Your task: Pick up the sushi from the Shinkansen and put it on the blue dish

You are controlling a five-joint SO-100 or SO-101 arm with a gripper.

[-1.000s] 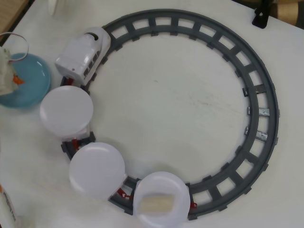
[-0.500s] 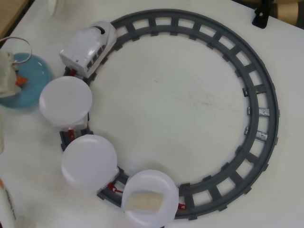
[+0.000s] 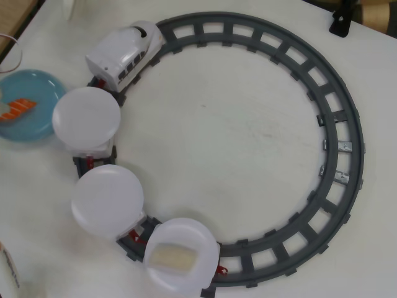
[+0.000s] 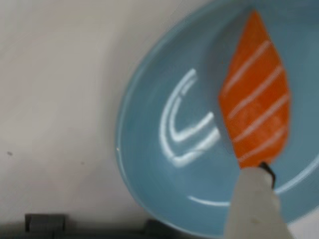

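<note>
On blue dish [image 3: 31, 127] sushi [image 3: 17, 109], wrist view stripes, overhead Shinkansen [image 3: 124, 54]

White tabletop [image 3: 248, 136], wood strip [image 3: 15, 15] top-left.

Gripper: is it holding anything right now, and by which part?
Nothing appears held. The sushi lies on the blue dish; overhead, no gripper is over it, and the wrist view shows only one fingertip by its end.

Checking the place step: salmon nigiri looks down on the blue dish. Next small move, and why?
Probably lift the arm straight up and clear. The salmon nigiri lies on the blue dish in the overhead view, with no fingers around it. The wrist view shows one pale fingertip overlapping its end, so a vertical retreat is least likely to nudge it.
</note>
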